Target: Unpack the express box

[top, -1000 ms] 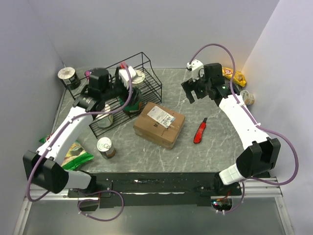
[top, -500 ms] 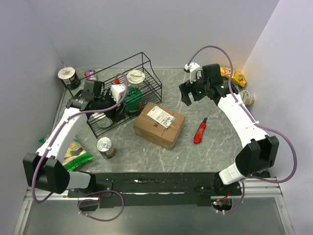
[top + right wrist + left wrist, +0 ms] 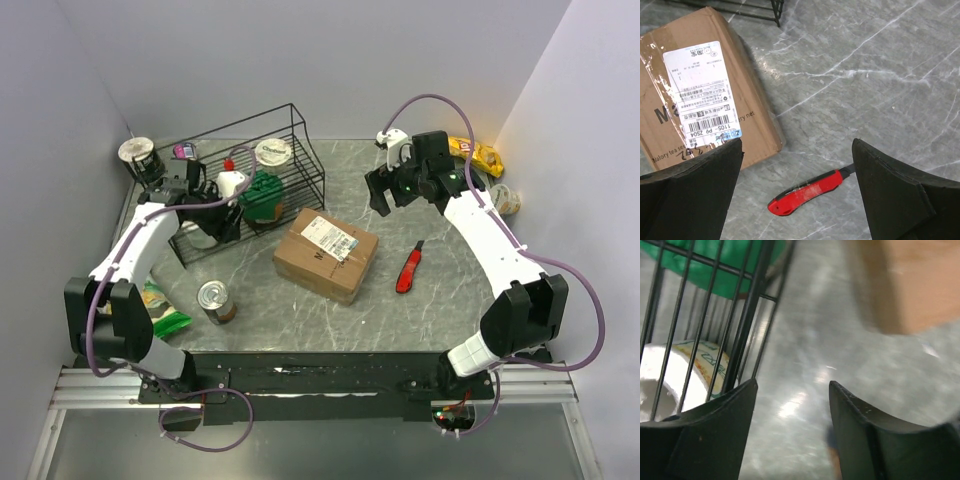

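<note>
Close to the near left corner of the worktop, a tin can (image 3: 214, 300) is standing upright near a green snack bag (image 3: 160, 318) that is lying by the left edge. Further in, the express box (image 3: 325, 255) is sitting about mid-worktop with its flaps closed, its white label facing up. A red utility knife (image 3: 408, 268) is lying just to its right, apart from it. Beyond them the right gripper (image 3: 796, 150) is hovering over bare marble, jaws spread wide and holding nothing, its camera looking down on the box's corner and the knife. Toward the far left corner, the left gripper (image 3: 792, 410) is hanging low just outside the black wire basket (image 3: 750, 315), jaws parted with nothing between them. Inside the basket a green item (image 3: 262, 195) and a white-lidded tub (image 3: 275, 152) are resting.
</note>
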